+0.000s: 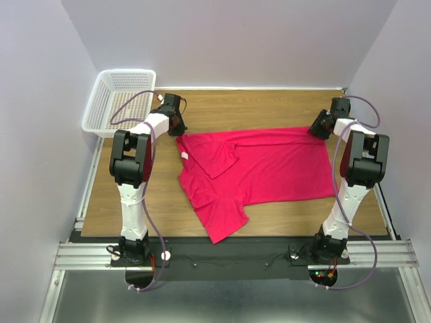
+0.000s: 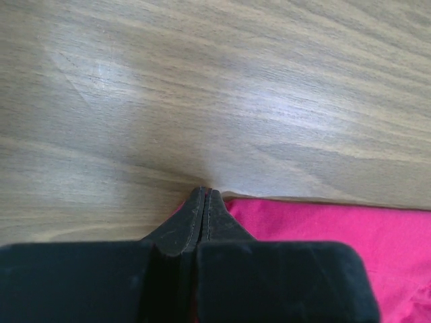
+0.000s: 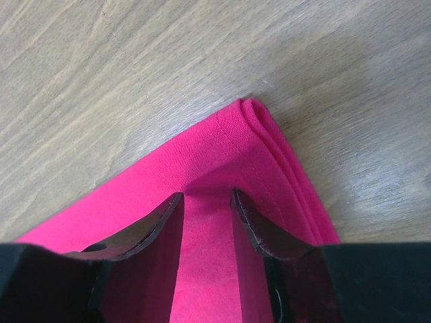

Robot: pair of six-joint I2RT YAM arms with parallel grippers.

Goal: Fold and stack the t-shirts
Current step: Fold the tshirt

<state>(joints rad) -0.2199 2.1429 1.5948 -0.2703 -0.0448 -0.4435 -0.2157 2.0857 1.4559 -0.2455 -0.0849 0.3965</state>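
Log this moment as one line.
left hand: shut on t-shirt corner | right hand: open, astride another corner

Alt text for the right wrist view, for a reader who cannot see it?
The right end effector hangs with its two black fingers apart over a layered corner of the crimson-pink cloth t-shirt, pink fabric showing between them. The corner lies on the wood-grain table, which fills the rest of the view.

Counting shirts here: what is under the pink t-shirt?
Wooden table shows around the t-shirt. At its right corner only its own layered hems show. Anything beneath its middle is covered.
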